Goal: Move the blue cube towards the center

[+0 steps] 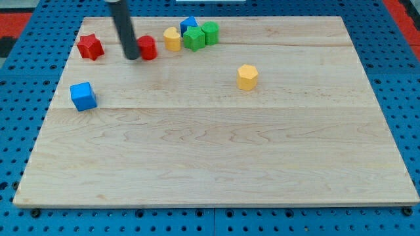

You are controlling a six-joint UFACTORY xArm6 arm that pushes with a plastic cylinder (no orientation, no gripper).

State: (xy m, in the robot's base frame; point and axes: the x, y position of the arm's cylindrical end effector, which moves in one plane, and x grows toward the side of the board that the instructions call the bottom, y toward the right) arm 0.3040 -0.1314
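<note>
One blue cube [83,96] sits alone nr wooden board's [216,164] left edge, w/ my tip [132,55] (plain rod, no jaws) touching red cylinder [147,48] up top.

Board [216,157]: pale wood, planks joined, visible grain, smooth, slight satin sheen. Base under it [20,92]: blue pegboard w/ rows of holes, matt, prob. plastic or painted metal, can't tell. Rod: dark, smooth, semi-gloss w/ faint highlight down its length; my tip [132,56] same finish. Blue cube [83,96] & other blocks: solid colour, smooth, low sheen, material unclear.
</note>
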